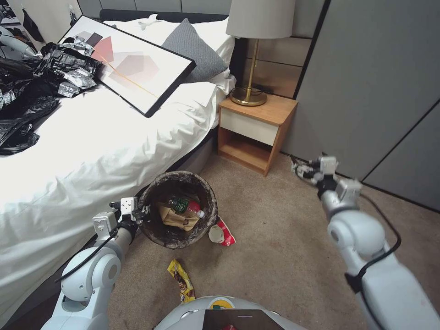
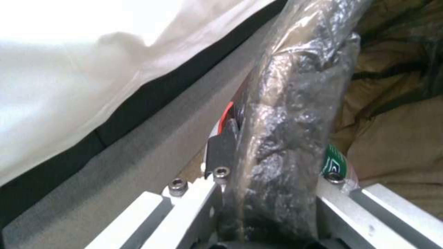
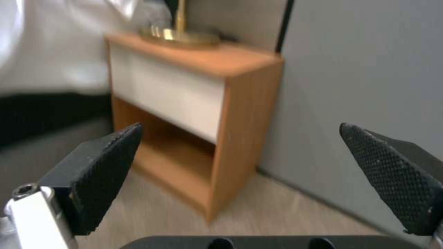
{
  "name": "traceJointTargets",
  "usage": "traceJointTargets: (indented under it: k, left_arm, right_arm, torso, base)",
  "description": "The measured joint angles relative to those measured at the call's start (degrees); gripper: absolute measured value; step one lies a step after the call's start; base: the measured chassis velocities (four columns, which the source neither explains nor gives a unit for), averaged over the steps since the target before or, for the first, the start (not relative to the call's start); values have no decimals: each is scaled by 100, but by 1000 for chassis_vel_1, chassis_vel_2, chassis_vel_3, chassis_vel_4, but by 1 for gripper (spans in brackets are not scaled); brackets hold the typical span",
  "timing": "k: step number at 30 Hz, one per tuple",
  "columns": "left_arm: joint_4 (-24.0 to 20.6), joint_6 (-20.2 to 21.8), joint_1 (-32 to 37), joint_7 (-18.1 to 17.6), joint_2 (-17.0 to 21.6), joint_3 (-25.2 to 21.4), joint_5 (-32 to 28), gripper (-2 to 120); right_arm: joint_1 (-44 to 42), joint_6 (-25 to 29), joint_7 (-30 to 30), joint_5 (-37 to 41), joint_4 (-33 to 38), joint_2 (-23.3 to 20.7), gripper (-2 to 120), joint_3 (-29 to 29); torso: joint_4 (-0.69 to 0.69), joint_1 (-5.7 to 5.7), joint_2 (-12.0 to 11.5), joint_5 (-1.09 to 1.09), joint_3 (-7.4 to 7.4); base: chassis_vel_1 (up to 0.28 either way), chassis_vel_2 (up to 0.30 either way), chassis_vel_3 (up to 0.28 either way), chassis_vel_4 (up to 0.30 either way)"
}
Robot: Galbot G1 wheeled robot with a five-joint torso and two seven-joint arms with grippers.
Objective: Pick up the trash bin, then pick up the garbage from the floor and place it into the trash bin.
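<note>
while the left claw (image 1: 143,213) is clamped on the bagged rim of the small round mottled brown-grey plastic trash bin with its dark liner (image 1: 178,208), the collecting step is part done: a tan paper bag (image 1: 176,217) and clear bottle (image 1: 185,205) lie inside. a red-and-white paper cup (image 1: 222,233) touches the bin's right side; a yellow-brown snack wrapper (image 1: 182,279) lies nearer the robot. the right claw (image 1: 297,169), wide open and empty, hovers by the wooden nightstand (image 1: 254,133), with open carpet between; the white-sheeted bed (image 1: 91,151) crowds the left claw.

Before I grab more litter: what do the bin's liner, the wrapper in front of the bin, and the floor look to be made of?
Trash bin liner: thin dark plastic film, crinkled and glossy where the left gripper pinches the rim. Snack wrapper: yellow-brown printed foil or plastic, shiny, creased. Floor: tan short-pile carpet, matte, probably. The right gripper hangs open by the nightstand.
</note>
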Motion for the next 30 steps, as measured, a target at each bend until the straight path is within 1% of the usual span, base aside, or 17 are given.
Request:
traceJointTargets:
  k: [1, 2, 4, 6, 8, 9, 12, 13, 16, 30]
  left_arm:
    - [4, 0, -1, 24, 3, 3, -1, 0]
    - [4, 0, -1, 24, 3, 3, -1, 0]
    - [15, 0, -6, 138, 5, 2, 44, 0]
    - [21, 0, -9, 151, 8, 2, 44, 0]
    - [23, 0, -3, 169, 16, -16, 43, 0]
    - [23, 0, -3, 169, 16, -16, 43, 0]
    - [21, 0, 22, 180, 20, -41, 27, 0]
    - [21, 0, 22, 180, 20, -41, 27, 0]
    - [22, 0, 19, 177, 18, -58, 3, 0]
    - [74, 0, 16, 175, 9, -66, 1, 0]
  right_arm:
    - [-135, 90, -20, -193, -24, 152, 100, -37]
    - [-135, 90, -20, -193, -24, 152, 100, -37]
    - [-265, 167, -28, -364, -113, 346, 100, -233]
    - [-257, 172, -30, -363, -175, 359, 100, -338]
    - [-178, 80, -19, -68, -257, 341, 100, -545]
    - [-178, 80, -19, -68, -257, 341, 100, -545]
    - [17, -34, 21, 211, -454, 271, 100, -814]
    - [17, -34, 21, 211, -454, 271, 100, -814]
    - [142, -69, 30, 240, -632, 229, 100, -1056]
    - [194, -153, 72, 438, -680, 168, 100, -1152]
  torso:
    - [2, 0, 0, 4, 0]
    - [2, 0, 0, 4, 0]
    - [4, 0, 0, 1, 0]
    - [4, 0, 0, 2, 0]
    - [3, 0, 0, 3, 0]
    - [3, 0, 0, 3, 0]
    - [3, 0, 0, 2, 0]
    - [3, 0, 0, 2, 0]
    - [2, 0, 0, 3, 1]
    - [2, 0, 0, 3, 1]
  base:
    - [0, 0, 0, 0]
    - [0, 0, 0, 0]
    - [0, 0, 0, 0]
    - [0, 0, 0, 0]
    - [0, 0, 0, 0]
    - [0, 0, 0, 0]
    - [0, 0, 0, 0]
    - [0, 0, 0, 0]
    - [44, 43, 50, 41]
    - [53, 48, 48, 53]
